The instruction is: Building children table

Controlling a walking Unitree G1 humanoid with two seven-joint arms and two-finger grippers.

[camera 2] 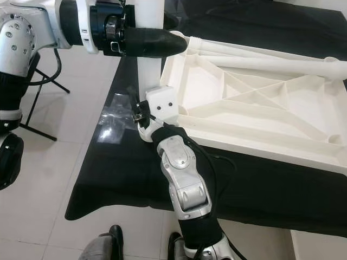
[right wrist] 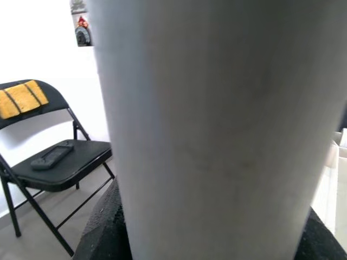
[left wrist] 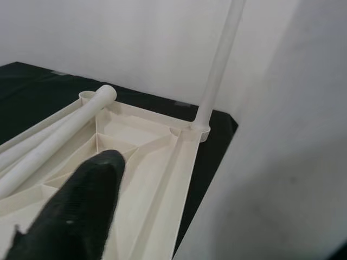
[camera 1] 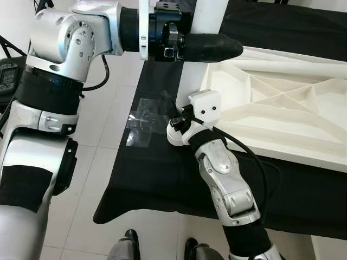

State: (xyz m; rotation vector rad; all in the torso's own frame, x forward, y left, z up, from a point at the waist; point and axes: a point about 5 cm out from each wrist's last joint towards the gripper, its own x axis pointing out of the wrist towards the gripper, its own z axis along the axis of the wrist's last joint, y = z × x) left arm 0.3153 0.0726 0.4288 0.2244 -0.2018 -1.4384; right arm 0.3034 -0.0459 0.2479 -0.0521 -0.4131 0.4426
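The white tabletop (camera 2: 255, 103) lies upside down on a black-covered table (camera 1: 162, 173), ribs facing up. A white table leg (camera 2: 147, 70) stands upright at its near left corner. My left gripper (camera 1: 214, 47) is open around this leg high up, one black finger (left wrist: 81, 216) reaching past it. My right gripper (camera 1: 170, 108) is shut on the same leg (right wrist: 217, 124) low down, near its foot. Another leg (left wrist: 217, 70) stands in a far corner socket. Loose legs (camera 2: 271, 62) lie inside the tabletop along its far edge.
A clear plastic bag (camera 1: 142, 122) lies on the black cloth left of the leg. A black folding chair (right wrist: 59, 168) with a remote on its seat stands on the tiled floor (camera 2: 43, 179) to the left. The table edge is close to my feet.
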